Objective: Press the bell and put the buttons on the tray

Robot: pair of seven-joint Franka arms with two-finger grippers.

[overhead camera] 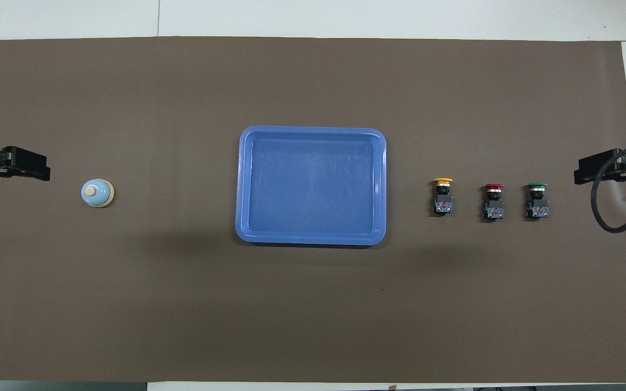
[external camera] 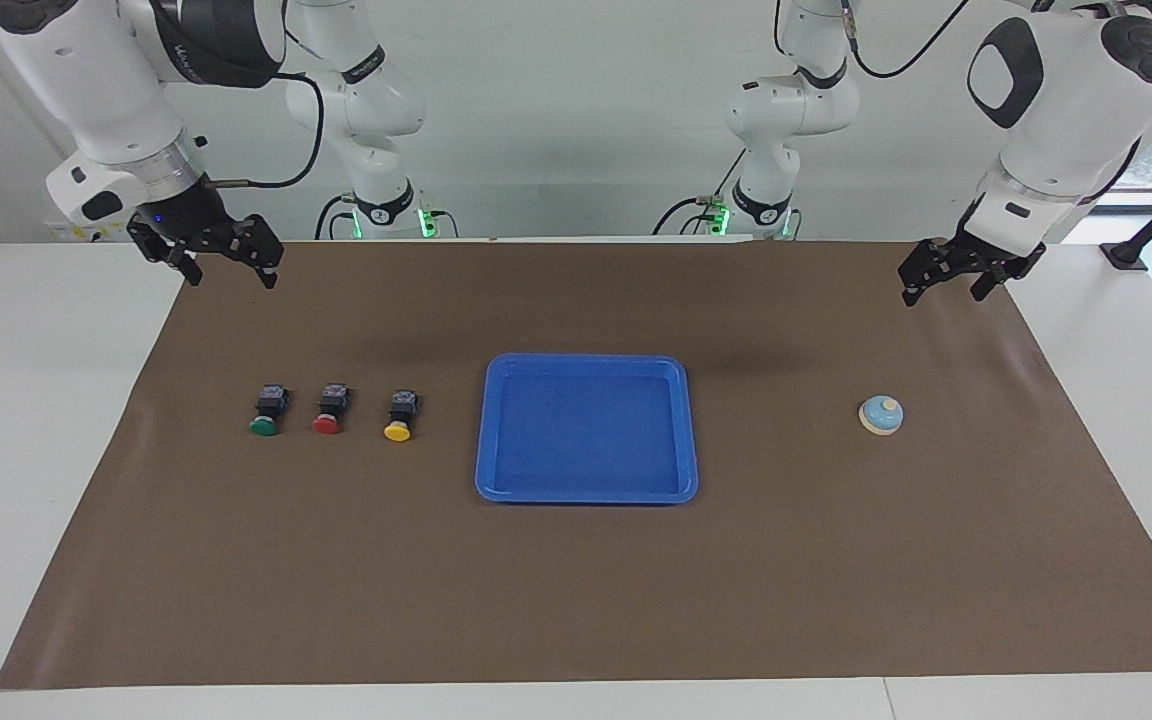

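The light-blue bell (external camera: 881,414) (overhead camera: 97,193) sits on the brown mat toward the left arm's end. The blue tray (external camera: 586,432) (overhead camera: 311,184) lies mid-table with nothing in it. Three buttons lie in a row on the mat toward the right arm's end: yellow (external camera: 399,416) (overhead camera: 443,196) closest to the tray, then red (external camera: 329,409) (overhead camera: 494,201), then green (external camera: 267,411) (overhead camera: 536,200). My left gripper (external camera: 944,291) (overhead camera: 43,169) hangs open and holds nothing, above the middle of the mat's edge near the bell. My right gripper (external camera: 231,274) (overhead camera: 582,172) waits open above the middle of the opposite edge, holding nothing.
A brown mat (external camera: 576,600) covers most of the white table (external camera: 26,420). A black cable (overhead camera: 612,217) loops down from the right wrist. Both arm bases stand at the table's robot edge.
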